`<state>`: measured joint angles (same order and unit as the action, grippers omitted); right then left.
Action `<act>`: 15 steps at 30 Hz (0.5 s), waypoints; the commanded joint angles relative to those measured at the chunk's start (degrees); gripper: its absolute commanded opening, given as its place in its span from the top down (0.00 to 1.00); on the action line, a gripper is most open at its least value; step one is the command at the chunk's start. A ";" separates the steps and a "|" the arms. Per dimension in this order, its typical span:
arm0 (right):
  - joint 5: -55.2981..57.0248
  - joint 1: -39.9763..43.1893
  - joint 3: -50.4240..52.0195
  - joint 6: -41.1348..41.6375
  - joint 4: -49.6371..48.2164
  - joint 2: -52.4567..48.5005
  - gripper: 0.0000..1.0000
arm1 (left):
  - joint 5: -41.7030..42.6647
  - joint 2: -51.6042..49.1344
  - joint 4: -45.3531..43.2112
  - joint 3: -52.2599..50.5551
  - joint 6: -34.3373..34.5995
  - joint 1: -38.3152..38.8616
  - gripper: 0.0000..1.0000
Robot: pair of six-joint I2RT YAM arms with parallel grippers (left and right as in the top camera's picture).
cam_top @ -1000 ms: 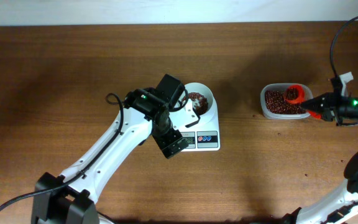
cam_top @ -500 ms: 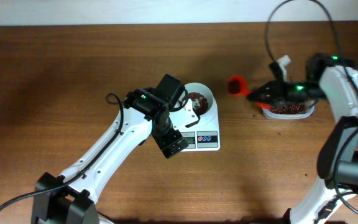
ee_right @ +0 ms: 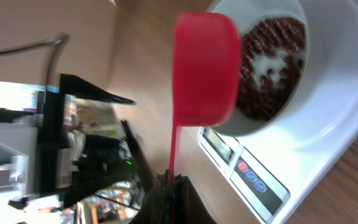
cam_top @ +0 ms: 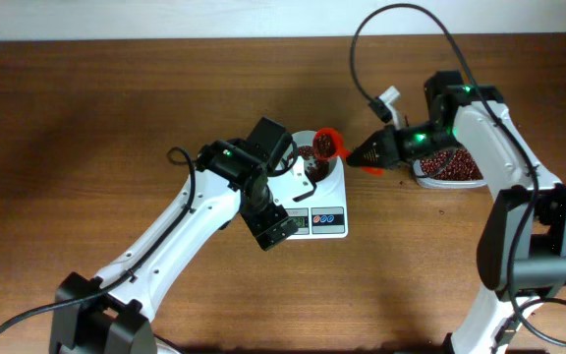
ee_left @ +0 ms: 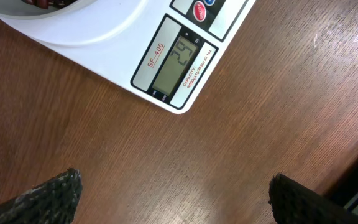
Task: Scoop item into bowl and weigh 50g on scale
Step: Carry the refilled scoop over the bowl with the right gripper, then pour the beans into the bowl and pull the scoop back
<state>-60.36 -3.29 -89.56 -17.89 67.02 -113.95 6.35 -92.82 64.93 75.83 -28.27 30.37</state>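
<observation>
The white scale sits mid-table with the small white bowl on it, part filled with dark red-brown beans. My right gripper is shut on the handle of the orange-red scoop, whose cup hangs over the bowl's right rim; the scoop shows side-on in the right wrist view. My left gripper is open and empty, hovering over the wood by the scale's display, which reads 29.
A clear plastic tub of more beans stands to the right of the scale, partly under my right arm. My left arm crosses over the scale's left side.
My right gripper has carried the scoop leftward from the tub to over the bowl's rim. The left arm has not moved.
</observation>
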 commanded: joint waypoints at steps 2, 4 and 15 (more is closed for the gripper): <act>12.72 -4.96 -8.92 3.43 1.62 0.13 0.96 | -0.20 -0.50 0.04 -0.37 -0.55 -0.37 0.01; 20.04 -6.80 -15.63 3.61 6.51 0.13 0.96 | -0.20 -0.50 0.04 -0.37 -0.55 -0.37 0.01; 58.27 -20.98 -28.15 3.56 13.90 0.13 0.96 | -0.20 -0.50 0.04 -0.37 -0.55 -0.37 0.01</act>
<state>-11.99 -22.31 -116.49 -14.35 81.91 -114.06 6.35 -92.86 64.95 75.83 -28.27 30.37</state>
